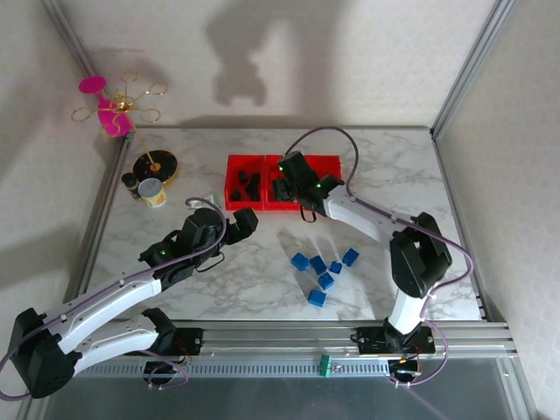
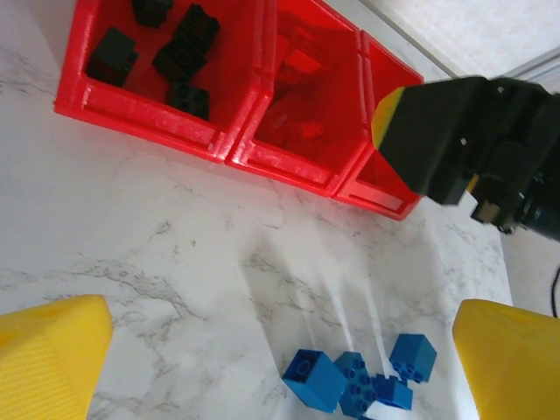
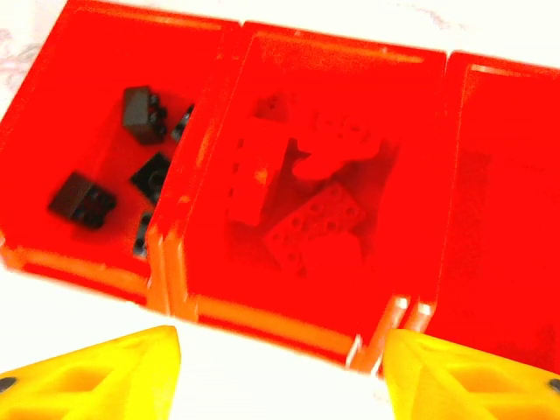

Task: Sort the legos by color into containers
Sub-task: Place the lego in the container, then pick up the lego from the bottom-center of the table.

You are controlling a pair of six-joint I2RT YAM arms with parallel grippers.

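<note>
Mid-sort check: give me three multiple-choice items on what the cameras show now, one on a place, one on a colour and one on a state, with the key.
1. Where do the small blue plastic bricks lie?
A) on the white marble table, nearer the arms than the bins
B) in the right-hand compartment
C) on the round stand

2. What colour are the bricks in the middle compartment of the red translucent plastic bins?
A) black
B) red
C) blue

3. How does the left gripper stand?
A) shut on a brick
B) shut, empty
C) open, empty

Key:
1 A: the top view shows the blue cluster loose on the marble, apart from the bins.
2 B: the right wrist view shows red bricks there, with the black ones one compartment to the left.
3 C: its yellow fingers stand wide apart with table and blue bricks in view between them.
</note>
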